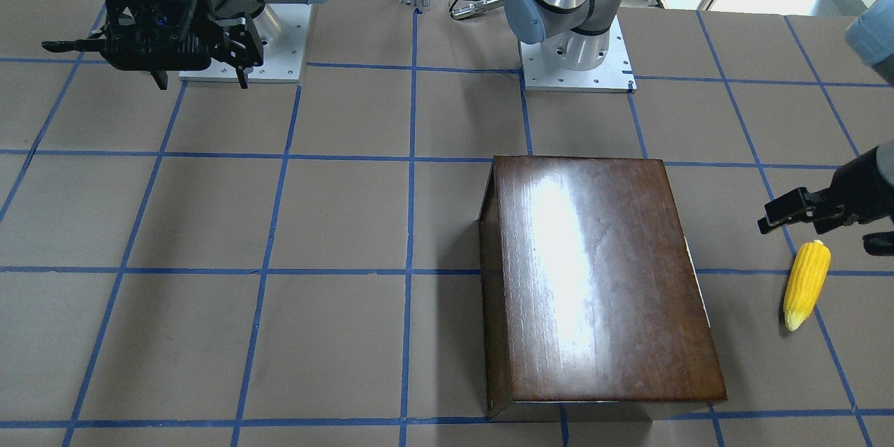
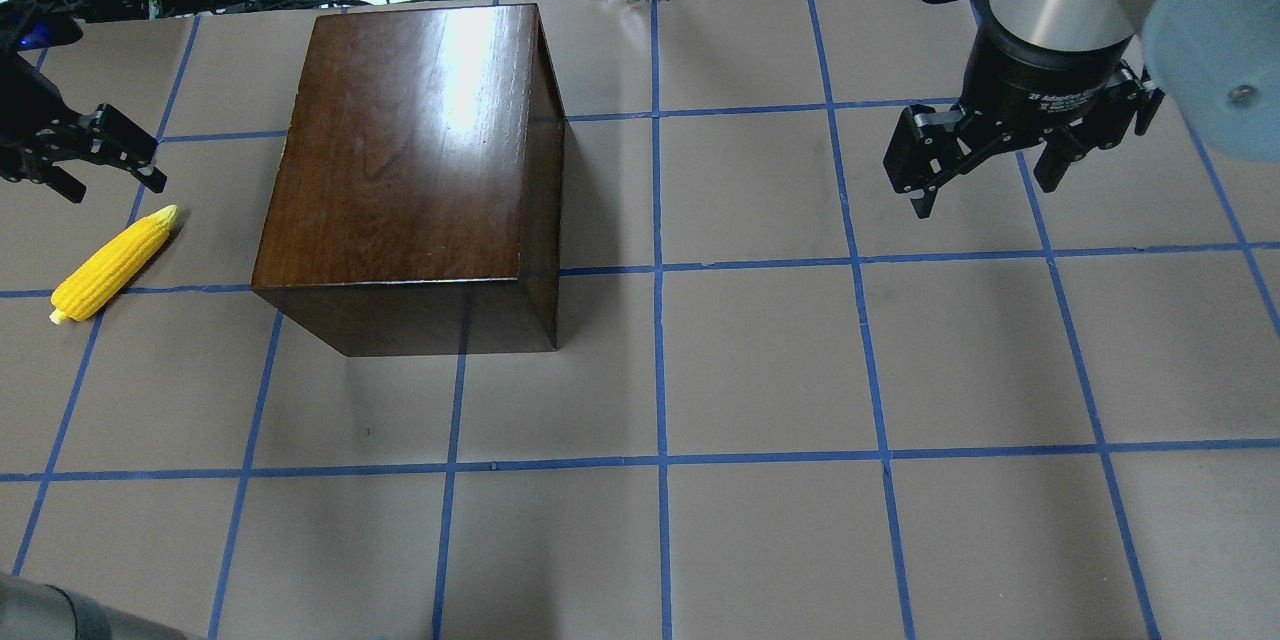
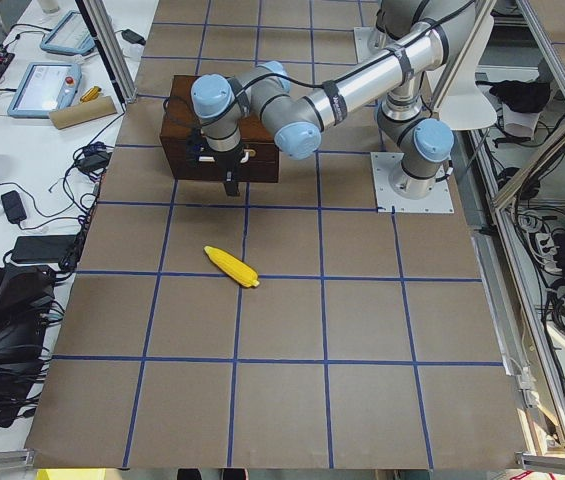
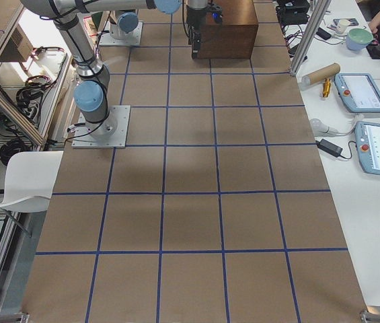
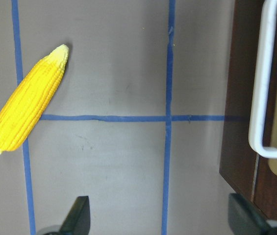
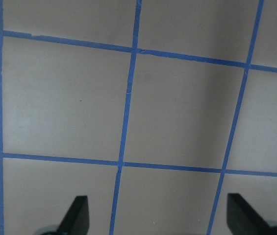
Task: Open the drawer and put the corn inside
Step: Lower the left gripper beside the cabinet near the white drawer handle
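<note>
Drawer (image 5: 239, 58) shut. Handle (image 5: 262, 73) just right of left gripper (image 5: 160, 220), fingers spread across handle's long axis. Right gripper (image 2: 982, 192) spread, well apart.

A brown-papered table (image 2: 760, 360) marked with a blue tape grid (image 2: 659, 370) fills the room's middle. Seen from its right end, a white bench (image 4: 378, 222) carrying two tablets (image 4: 361, 92) runs along the right, and a white chair (image 4: 31, 178) stands at the left.
</note>
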Robot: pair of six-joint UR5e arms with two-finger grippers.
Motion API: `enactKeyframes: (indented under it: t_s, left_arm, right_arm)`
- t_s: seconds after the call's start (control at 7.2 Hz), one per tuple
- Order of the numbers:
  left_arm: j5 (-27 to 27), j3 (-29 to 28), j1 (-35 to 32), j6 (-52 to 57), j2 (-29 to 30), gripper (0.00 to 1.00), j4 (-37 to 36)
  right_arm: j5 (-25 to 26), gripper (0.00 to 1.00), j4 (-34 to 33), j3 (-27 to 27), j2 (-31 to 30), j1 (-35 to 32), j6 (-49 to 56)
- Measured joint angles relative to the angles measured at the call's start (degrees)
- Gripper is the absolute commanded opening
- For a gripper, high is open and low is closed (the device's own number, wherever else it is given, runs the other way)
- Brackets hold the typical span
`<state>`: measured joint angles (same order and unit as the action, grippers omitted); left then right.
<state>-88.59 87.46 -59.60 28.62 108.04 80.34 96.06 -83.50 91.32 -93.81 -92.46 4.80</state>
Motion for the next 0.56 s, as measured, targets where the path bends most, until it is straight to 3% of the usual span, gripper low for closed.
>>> enactKeyframes:
  t_s: [0.28, 0.56]
  left_arm:
    - [0.57, 0.04, 0.01, 0.02, 3.79, 1.0, -2.47]
    - [5.27, -0.05, 0.0, 2.43, 4.84, 1.0, -2.71]
  right_arm:
    - [-0.04, 1.0, 0.0, 0.0, -0.02, 0.0, -0.03]
    - [-0.06, 1.0, 0.0, 0.0, -0.03, 0.0, -0.04]
